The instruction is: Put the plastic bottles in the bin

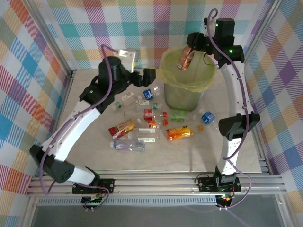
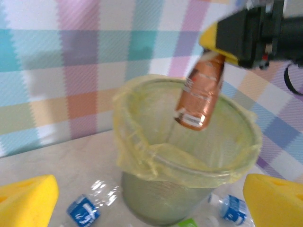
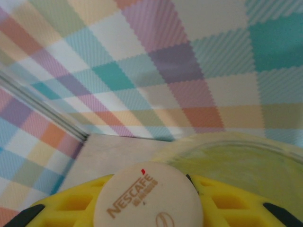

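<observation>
While roughly eleven plastic bottles (image 1: 179, 133) lie scattered on the surface (image 1: 94, 156) between your two arms, treat that count as approximate, because the small clear ones in the middle blur together. Farther in, your left end effector (image 1: 146, 75) is spread wide and empty, hovering just left of the single bin (image 1: 182, 97) and above a blue-labelled bottle (image 1: 147, 93). At the far side, your right end effector (image 1: 193, 46) is clamped on the cap end of one copper-brown bottle (image 1: 185, 57), which hangs tilted over the middle of the bin's opening. Since that bottle sits near the rim rather than the centre, a release there could glance off the folded yellow bag (image 2: 142, 156) and drop outside. The left end effector is also close enough to nudge the bin.
</observation>
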You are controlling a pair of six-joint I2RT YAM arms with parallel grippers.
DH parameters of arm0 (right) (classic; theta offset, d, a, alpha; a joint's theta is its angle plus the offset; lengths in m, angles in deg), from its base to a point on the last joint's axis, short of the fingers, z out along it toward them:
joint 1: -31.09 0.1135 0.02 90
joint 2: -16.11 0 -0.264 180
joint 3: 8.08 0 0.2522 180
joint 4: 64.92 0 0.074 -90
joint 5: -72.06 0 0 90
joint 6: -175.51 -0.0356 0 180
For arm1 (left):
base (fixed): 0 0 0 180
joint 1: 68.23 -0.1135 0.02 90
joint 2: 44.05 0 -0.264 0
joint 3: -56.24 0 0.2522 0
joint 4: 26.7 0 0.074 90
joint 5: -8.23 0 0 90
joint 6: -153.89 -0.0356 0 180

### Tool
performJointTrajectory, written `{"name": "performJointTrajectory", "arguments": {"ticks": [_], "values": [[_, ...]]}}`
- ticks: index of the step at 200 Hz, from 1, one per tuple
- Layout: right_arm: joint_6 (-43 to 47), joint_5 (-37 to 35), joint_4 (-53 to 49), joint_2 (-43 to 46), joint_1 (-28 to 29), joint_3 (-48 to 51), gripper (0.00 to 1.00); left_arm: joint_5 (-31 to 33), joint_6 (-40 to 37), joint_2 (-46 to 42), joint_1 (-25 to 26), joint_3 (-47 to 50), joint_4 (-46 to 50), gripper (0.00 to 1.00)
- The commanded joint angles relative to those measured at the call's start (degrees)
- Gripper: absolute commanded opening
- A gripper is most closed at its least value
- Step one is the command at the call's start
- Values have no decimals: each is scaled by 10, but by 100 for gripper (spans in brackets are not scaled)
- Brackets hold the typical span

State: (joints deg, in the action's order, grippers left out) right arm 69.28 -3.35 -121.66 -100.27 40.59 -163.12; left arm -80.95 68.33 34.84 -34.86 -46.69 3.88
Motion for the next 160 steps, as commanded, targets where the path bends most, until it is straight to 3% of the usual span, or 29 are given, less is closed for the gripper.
{"name": "performJointTrajectory", "arguments": {"ticks": [1,56,85,126,160], "values": [[51,-39,-24,-7,2,38,38,113,28,-55,5,76,-59,100],[107,-85,-12,-16,31,145,38,253,84,-163,2,220,-63,100],[113,-94,-6,-25,42,177,40,298,101,-194,-2,255,-47,100],[117,-108,-8,-41,52,200,46,319,120,-207,-7,274,-22,100],[116,-113,-19,-55,56,201,57,325,129,-206,-8,279,-14,100]]}}
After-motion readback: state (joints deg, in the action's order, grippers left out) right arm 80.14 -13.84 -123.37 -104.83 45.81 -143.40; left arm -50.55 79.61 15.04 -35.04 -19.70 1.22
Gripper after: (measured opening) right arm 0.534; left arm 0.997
